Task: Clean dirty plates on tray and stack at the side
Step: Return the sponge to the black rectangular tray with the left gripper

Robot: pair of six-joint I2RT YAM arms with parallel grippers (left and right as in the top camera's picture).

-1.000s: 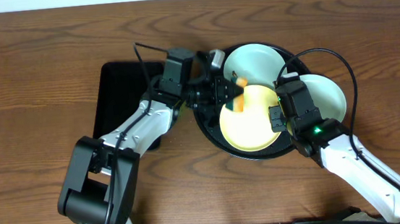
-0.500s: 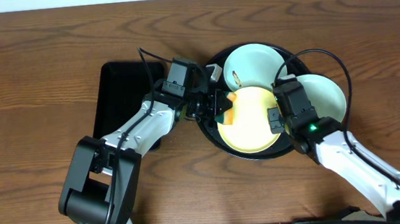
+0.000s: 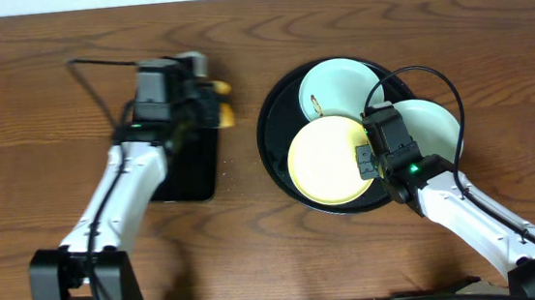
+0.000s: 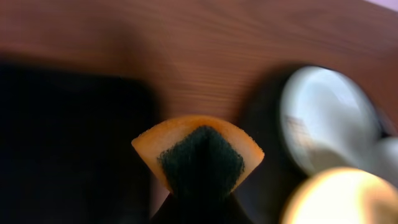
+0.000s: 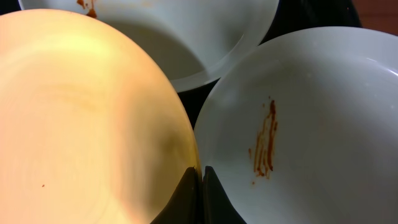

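Three plates lie in the round black tray (image 3: pixel 268 135). The pale yellow plate (image 3: pixel 325 161) (image 5: pixel 81 118) overlaps two mint-white ones. The far mint plate (image 3: pixel 340 85) (image 5: pixel 180 37) has a small smear at its edge. The right mint plate (image 3: pixel 436 127) (image 5: pixel 323 106) carries a brownish streak (image 5: pixel 263 146). My right gripper (image 3: pixel 365 156) (image 5: pixel 202 171) is shut on the yellow plate's right rim. My left gripper (image 3: pixel 207 102) (image 4: pixel 198 202) is shut on an orange sponge (image 3: pixel 224 105) (image 4: pixel 198 155) with a dark green pad, held left of the round tray.
A rectangular black tray (image 3: pixel 190 171) (image 4: pixel 62 143) lies on the wooden table left of the round one, under my left arm. A black cable (image 3: pixel 436 77) loops over the right plates. The table's far edge meets a white wall.
My left arm has swung left with the sponge, from over the yellow plate to above the rectangular tray's far right corner. The right gripper has kept its hold on the yellow plate.
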